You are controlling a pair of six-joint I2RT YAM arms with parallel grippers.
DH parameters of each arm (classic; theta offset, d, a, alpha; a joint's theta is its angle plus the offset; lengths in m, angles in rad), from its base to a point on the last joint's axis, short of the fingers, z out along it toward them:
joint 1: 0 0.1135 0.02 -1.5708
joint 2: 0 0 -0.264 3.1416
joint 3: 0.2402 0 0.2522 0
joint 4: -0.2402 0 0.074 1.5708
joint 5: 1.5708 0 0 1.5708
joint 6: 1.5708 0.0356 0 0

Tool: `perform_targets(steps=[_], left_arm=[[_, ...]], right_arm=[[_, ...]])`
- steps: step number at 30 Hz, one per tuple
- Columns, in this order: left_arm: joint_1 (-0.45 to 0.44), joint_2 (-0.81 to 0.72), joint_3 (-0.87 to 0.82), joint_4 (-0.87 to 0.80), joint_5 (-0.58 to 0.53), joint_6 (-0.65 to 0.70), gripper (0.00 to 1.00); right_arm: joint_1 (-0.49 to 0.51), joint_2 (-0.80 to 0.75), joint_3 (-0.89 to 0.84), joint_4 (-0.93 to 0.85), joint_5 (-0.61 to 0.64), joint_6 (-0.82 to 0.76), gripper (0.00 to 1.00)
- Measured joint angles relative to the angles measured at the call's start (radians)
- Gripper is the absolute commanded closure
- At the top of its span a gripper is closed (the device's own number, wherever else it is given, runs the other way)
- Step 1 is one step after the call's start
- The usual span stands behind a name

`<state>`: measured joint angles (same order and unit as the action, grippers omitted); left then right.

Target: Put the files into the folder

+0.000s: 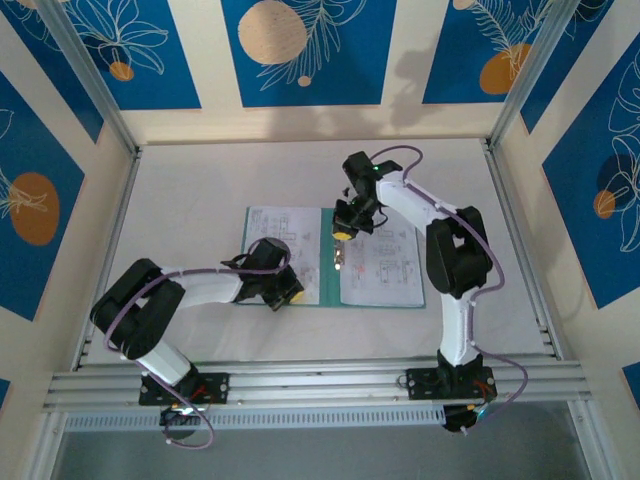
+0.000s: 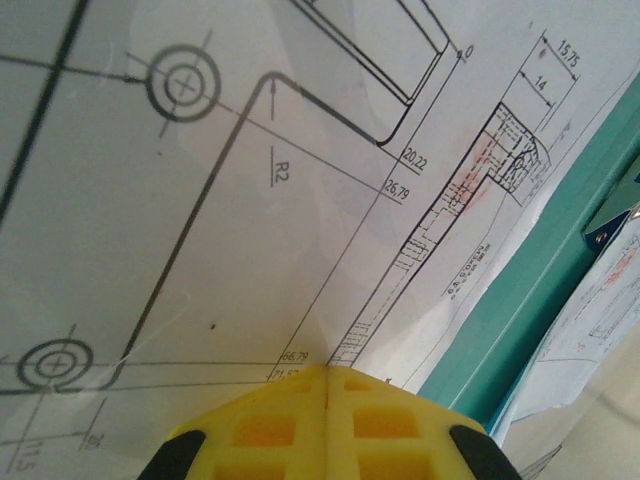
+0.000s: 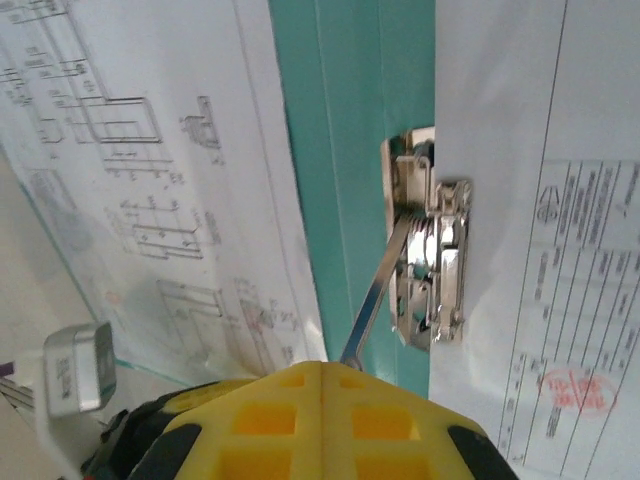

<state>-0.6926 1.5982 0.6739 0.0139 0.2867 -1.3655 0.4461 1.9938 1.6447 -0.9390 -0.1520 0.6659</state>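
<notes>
Item: folder [image 1: 328,282] [image 2: 520,300] [image 3: 340,150], teal, lying open flat at the middle of the table [image 1: 200,190], spine running from the near edge toward the far edge.

Contents: files, white sheets with black technical drawings. I see one sheet [image 1: 275,225] [image 2: 200,250] [image 3: 150,150] on the left cover and one sheet [image 1: 385,270] [image 3: 540,150] on the right cover, each lying flat just beside the spine.

Fitting: metal clip [image 3: 432,262] on the right cover next to the spine, at the edge of the right sheet. Its thin lever [image 3: 378,290] slants down to my right fingertips.

Left gripper [image 1: 288,292] [image 2: 327,400]: over the near part of the left sheet. Yellow fingers are pressed together along one seam, nothing visible between them.

Right gripper [image 1: 343,233] [image 3: 322,395]: over the far part of the spine. Fingers are closed tip to tip. The lever's end meets them, but I cannot tell whether it is pinched.
</notes>
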Motion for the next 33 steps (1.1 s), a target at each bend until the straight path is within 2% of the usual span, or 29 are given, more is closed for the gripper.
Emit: perform_targets(steps=[4, 8, 15, 21, 25, 33], left_arm=[[-0.011, 0.001, -0.002, 0.012, -0.011, -0.017, 1.0], [-0.03, 0.01, -0.002, 0.036, -0.027, -0.033, 1.0], [-0.092, 0.053, 0.028, 0.084, -0.057, -0.069, 1.0], [-0.152, 0.135, 0.111, 0.108, -0.067, -0.085, 1.0], [-0.179, 0.188, 0.163, 0.129, -0.068, -0.092, 1.0], [-0.217, 0.259, 0.238, 0.158, -0.06, -0.092, 1.0]], right_arm=[[-0.011, -0.128, -0.071, 0.036, 0.034, 0.044, 0.96], [-0.052, -0.27, -0.191, 0.099, 0.064, 0.102, 0.87], [-0.148, -0.545, -0.518, 0.247, 0.069, 0.246, 0.71], [-0.267, -0.757, -0.788, 0.386, 0.015, 0.377, 0.57], [-0.327, -0.795, -0.881, 0.475, -0.036, 0.443, 0.5], [-0.344, -0.782, -0.969, 0.633, -0.097, 0.544, 0.39]])
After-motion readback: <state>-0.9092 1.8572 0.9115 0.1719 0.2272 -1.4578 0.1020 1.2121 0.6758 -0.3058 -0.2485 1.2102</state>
